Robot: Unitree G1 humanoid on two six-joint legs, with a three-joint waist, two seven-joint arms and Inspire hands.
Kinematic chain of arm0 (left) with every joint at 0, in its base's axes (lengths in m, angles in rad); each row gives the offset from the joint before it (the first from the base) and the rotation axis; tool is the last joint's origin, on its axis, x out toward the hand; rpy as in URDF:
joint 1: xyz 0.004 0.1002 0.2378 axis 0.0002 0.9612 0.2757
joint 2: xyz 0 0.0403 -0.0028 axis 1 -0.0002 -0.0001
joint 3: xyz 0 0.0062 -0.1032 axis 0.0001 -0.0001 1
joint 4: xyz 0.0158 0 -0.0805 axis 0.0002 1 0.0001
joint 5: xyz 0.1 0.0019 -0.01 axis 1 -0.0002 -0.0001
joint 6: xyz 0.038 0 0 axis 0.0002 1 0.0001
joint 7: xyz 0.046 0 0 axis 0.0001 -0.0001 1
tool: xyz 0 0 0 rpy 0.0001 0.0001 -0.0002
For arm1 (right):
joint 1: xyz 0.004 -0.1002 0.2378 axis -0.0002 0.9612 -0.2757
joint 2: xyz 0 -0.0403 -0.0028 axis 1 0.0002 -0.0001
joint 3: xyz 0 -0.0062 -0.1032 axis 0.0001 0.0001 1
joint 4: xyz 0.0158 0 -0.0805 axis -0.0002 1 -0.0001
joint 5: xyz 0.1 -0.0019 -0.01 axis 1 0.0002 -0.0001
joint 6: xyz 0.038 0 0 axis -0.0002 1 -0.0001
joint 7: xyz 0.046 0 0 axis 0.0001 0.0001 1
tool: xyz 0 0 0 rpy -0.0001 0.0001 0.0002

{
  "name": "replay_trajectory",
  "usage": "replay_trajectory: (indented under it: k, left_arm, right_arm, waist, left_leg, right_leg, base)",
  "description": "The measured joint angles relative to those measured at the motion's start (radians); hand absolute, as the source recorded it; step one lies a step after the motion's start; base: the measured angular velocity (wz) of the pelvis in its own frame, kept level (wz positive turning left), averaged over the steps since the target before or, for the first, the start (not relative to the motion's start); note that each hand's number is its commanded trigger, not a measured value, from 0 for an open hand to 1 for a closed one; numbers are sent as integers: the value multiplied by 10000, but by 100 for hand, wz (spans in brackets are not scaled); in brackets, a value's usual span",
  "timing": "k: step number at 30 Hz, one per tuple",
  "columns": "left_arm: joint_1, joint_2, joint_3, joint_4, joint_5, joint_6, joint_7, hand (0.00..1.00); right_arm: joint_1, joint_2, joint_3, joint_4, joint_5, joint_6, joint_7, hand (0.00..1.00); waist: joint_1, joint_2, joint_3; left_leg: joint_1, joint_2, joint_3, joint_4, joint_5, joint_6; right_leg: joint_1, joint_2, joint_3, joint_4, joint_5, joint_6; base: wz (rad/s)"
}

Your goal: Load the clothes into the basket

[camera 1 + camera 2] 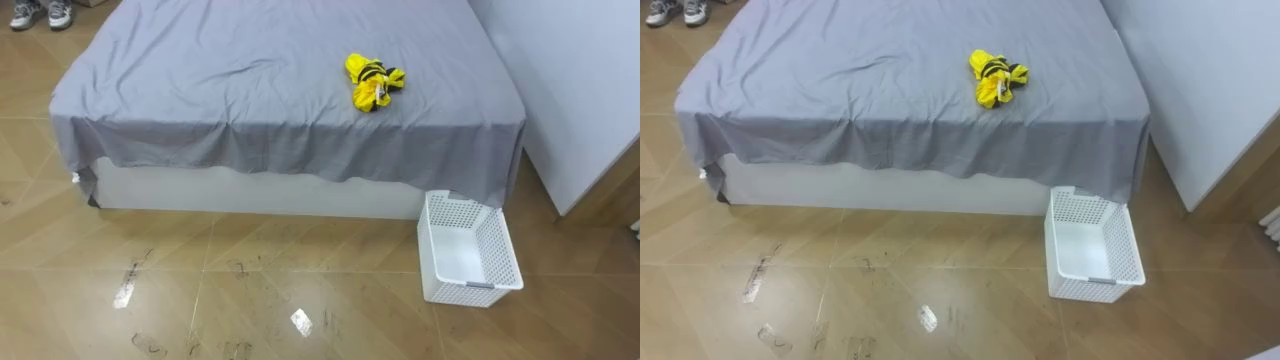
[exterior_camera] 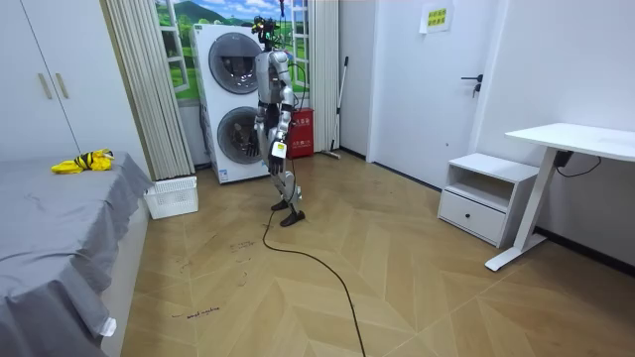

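A yellow and black garment (image 1: 372,82) lies bunched on the grey-sheeted bed (image 1: 250,90), near its right front corner. The white perforated basket (image 1: 500,262) stands empty on the wood floor just below that corner, tilted a little. In the room view I stand upright by the stacked washing machines, a few steps from the bed, with the garment (image 2: 82,162) and basket (image 2: 172,196) off to the room view's left. My left hand (image 2: 279,149) hangs at my side, and my right hand (image 2: 261,129) hangs on the far side of my body. Both are too small to read.
A white cabinet side (image 1: 580,100) rises right of the bed. A person's shoes (image 1: 40,12) show past the bed's far left corner. Washing machines (image 2: 233,99) stand behind me. A white nightstand (image 2: 481,193) and desk (image 2: 575,139) stand at the room view's right.
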State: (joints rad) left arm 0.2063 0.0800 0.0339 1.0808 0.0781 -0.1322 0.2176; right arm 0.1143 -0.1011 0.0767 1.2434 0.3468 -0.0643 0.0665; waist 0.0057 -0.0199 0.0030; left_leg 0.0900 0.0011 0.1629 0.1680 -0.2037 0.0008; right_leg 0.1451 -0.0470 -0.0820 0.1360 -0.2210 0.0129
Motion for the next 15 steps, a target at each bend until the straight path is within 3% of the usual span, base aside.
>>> replay_trajectory:
  k: [4,5,6,15]
  left_arm:
    - [87,4,4,-6,20,2,68,0]
    - [87,5,4,-6,21,2,68,0]
    - [79,6,4,-7,20,2,68,0]
    - [63,10,23,-12,24,12,4,0]
  right_arm:
    - [2,0,5,-7,3,1,16,0]
    - [3,0,4,-6,24,1,17,0]
    - [9,0,6,-5,58,1,17,0]
    - [47,-1,-6,-35,74,2,20,0]
  waist:
    - [-9,-58,46]
    - [-10,-13,18]
    - [-10,-91,57]
    - [-12,-75,0]
  left_leg:
    - [-4,1,-5,-5,0,0]
    - [-4,1,-5,-5,-1,0]
    - [-3,1,-5,-7,-1,0]
    - [-15,2,1,-1,-2,0]
  right_leg:
    - [5,0,0,-7,-1,1]
    - [5,0,7,-10,-1,1]
    - [4,0,10,-10,-1,1]
    - [2,0,2,-13,-1,1]
  base:
    - [0]
    - [0]
    - [0]
    - [0]
